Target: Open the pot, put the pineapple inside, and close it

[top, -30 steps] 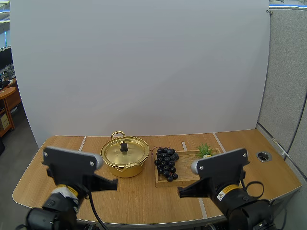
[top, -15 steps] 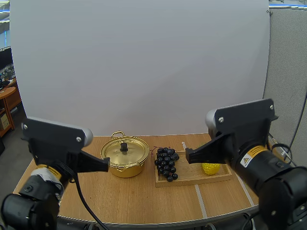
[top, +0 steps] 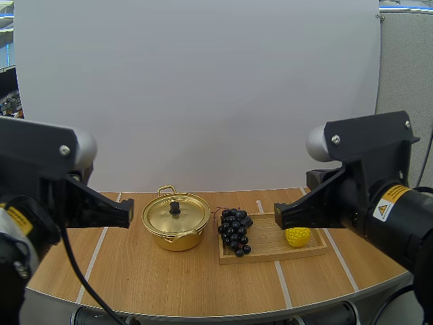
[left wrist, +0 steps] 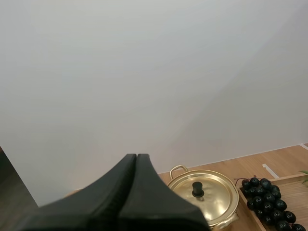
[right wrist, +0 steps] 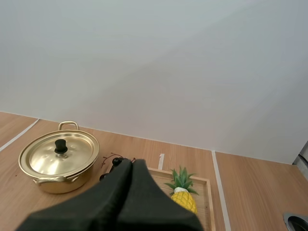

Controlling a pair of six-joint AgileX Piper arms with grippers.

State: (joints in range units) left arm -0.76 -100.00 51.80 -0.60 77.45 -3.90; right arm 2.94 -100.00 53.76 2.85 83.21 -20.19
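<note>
Lying on tray, pineapple, grapes

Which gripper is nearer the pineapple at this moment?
Right. The right gripper hangs raised by the wooden tray, close to the pineapple; the left gripper hangs beyond the grapes and pot.

The matte black left claw and right claw look alike. Behind each, a boxy black housing bears silver screws, a grey dome and a yellow label.

Pale wooden table, white backdrop
</note>
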